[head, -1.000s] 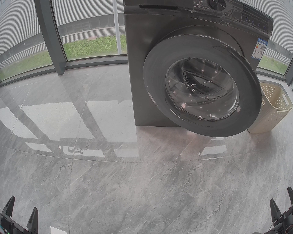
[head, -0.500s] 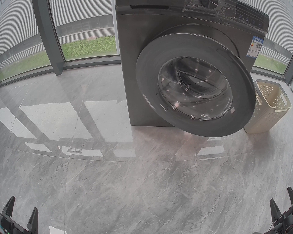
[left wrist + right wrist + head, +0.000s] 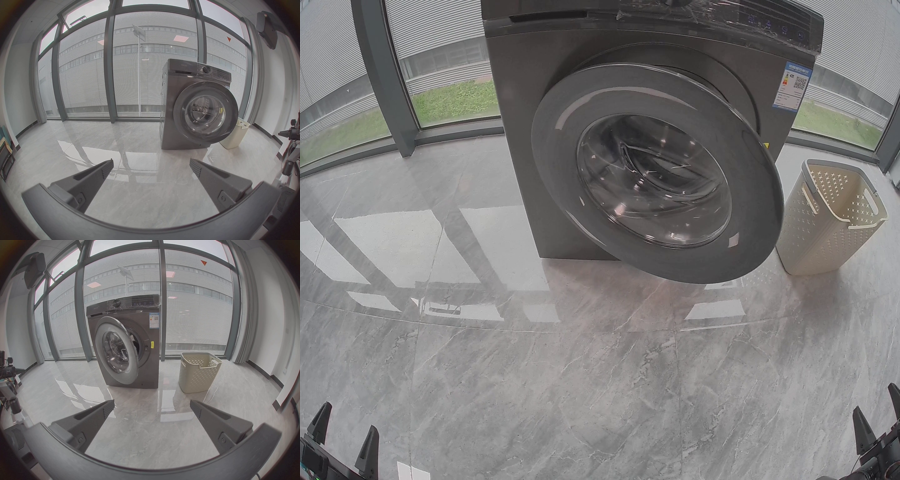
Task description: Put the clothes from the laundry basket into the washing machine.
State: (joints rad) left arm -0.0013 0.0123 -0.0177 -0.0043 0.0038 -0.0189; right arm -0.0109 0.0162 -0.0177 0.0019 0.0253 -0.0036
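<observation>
Shifted since the earlier frames: the whole head view, so the camera has moved; the washing machine and basket now sit further toward the robot's left in it, and both grippers keep their places low in the picture.

- Washing machine: grey front-loader, on the marble floor before a window wall.
- Round door: swung open, glass facing the robot, drum opening behind it.
- Laundry basket: cream, perforated, upright on the floor to the machine's right, near it but apart.
- Left gripper: low, well short of the machine and off to its left, pointing toward it, fingers spread wide, holding nothing.
- Right gripper: low, well short of the machine and off to its right, fingers likewise spread and unloaded.
</observation>
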